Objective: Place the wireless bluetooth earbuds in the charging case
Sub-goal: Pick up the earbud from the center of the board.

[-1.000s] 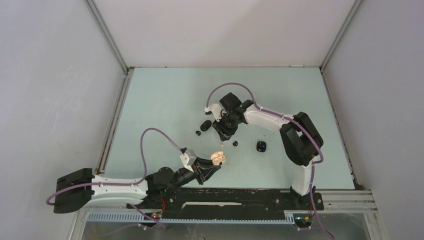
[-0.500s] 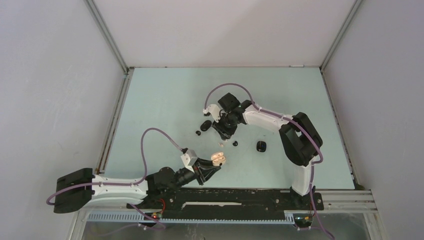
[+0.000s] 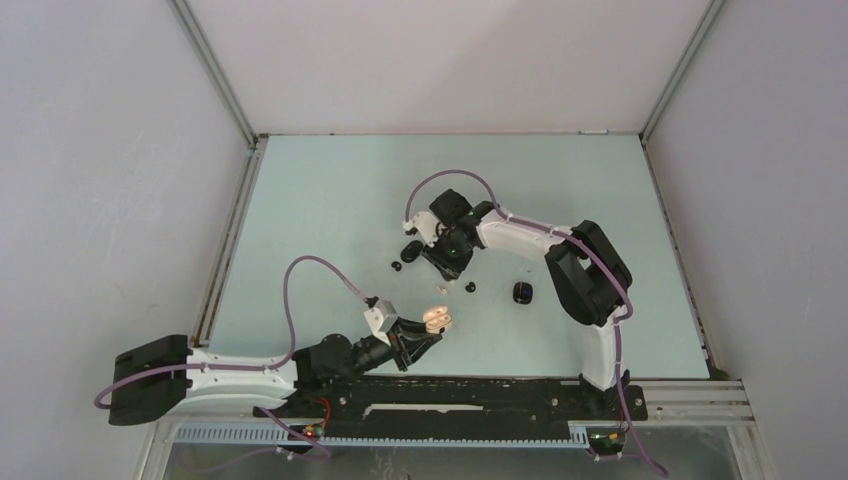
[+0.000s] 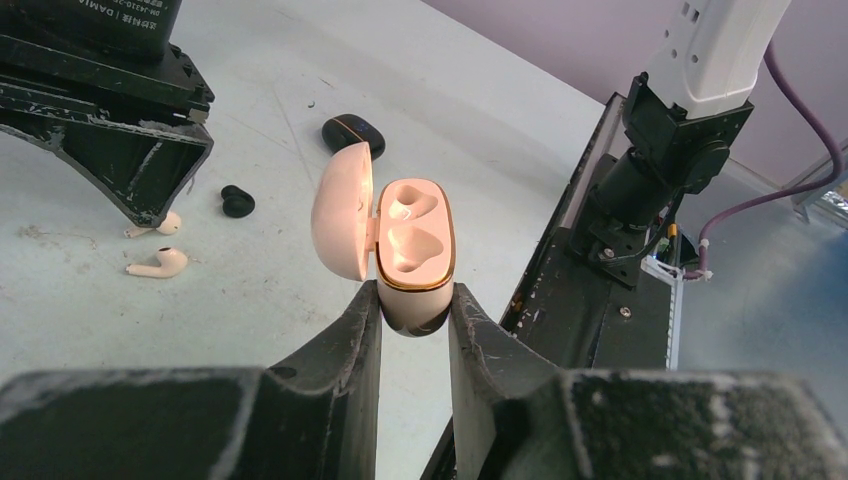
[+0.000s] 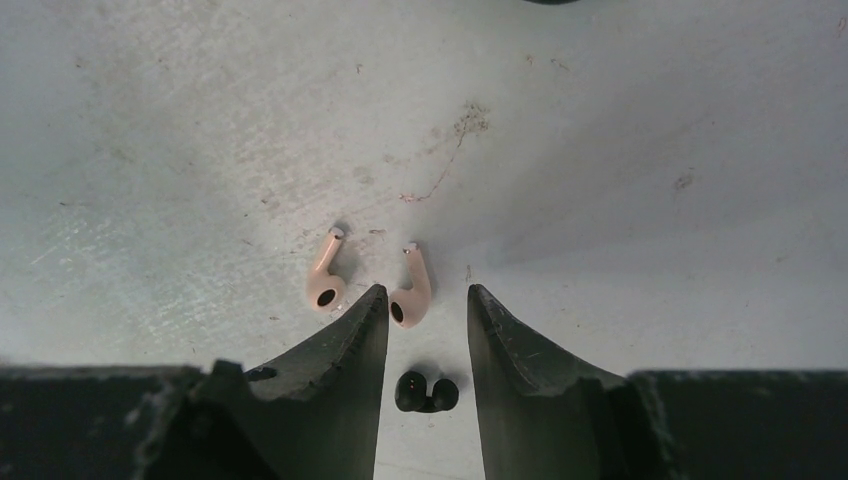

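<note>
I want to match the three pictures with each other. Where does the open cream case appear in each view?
Top external: the open cream case is low in the centre, held by the left gripper.
Left wrist: the case is in the middle of the picture, clamped between the two fingers.
Right wrist: the case is not in it.
Shared landmark: the two cream earbuds, visible in all three views.

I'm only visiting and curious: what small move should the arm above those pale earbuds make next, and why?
Probably lower the open right gripper and close on the pale pink stemmed plastic earbud lying between its fingers. The left gripper holds the cream oval charging case open, both sockets empty.
</note>
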Controlling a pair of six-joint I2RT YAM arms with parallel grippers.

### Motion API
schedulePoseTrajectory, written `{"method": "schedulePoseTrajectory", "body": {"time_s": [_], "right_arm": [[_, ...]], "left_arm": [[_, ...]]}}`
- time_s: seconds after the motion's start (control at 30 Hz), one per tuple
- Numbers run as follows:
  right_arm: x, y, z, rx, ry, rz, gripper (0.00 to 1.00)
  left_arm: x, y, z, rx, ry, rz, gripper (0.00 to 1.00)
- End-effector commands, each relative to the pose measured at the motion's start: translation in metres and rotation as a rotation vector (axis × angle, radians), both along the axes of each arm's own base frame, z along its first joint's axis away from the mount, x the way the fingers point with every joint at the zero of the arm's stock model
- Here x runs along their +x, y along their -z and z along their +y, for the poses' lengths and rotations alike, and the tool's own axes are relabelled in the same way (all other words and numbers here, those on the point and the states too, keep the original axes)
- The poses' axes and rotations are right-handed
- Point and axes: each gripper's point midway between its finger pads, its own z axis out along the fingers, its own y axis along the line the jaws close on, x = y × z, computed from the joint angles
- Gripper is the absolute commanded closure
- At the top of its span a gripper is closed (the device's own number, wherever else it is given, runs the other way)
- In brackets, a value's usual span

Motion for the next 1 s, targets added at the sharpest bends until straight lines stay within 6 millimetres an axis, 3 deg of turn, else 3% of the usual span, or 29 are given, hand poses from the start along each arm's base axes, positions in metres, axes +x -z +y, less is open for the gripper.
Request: {"method": "schedulePoseTrajectory", "body": {"time_s": [0.0, 0.43, 0.87, 0.97], "right_arm": [[0.009, -0.005, -0.001, -0.001, 0.028, -0.010, 0.62], [0.016, -0.001, -0.029, -0.007, 0.097, 0.035, 0.67], [0.007, 0.002, -0.037, -0.016, 0.094, 0.073, 0.69], [0.011, -0.006, -0.037, 0.010, 0.100, 0.051, 0.71]], "left_arm": [[-0.002, 0.006, 0.003, -0.003, 0.004, 0.009, 1.00], [-0.002, 0.010, 0.002, 0.010, 0.009, 0.018, 1.00], [-0.003, 0.010, 0.002, 0.008, 0.010, 0.023, 1.00], [-0.003, 0.011, 0.002, 0.009, 0.012, 0.025, 1.00]]}}
